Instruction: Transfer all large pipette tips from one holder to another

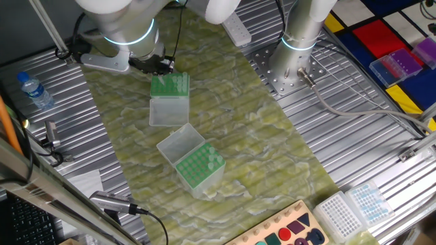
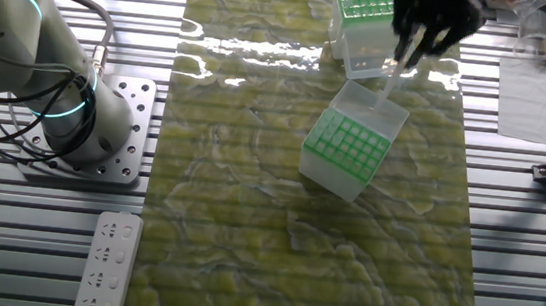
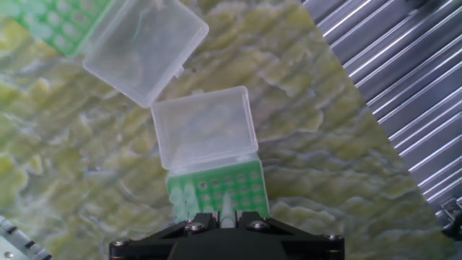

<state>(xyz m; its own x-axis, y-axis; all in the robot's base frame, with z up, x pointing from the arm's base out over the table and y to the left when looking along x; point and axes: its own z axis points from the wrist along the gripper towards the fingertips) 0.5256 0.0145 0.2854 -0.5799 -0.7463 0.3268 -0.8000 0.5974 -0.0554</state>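
Large pipette tip gripped by claw | other fixed view only | hand view: green rack below.

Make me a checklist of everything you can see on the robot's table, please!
Surface: green-yellow marbled mat on a ribbed metal table.
Job's things: two green tip holders with clear lids open, one under the tool, the other nearer the middle; large pipette tips stand in both.
Clutter: water bottle, power strip, purple box, clear racks.
Tool: holding one tip above the holders.
Cables: grey hose by the second arm's base.
Surroundings: colored floor panels.
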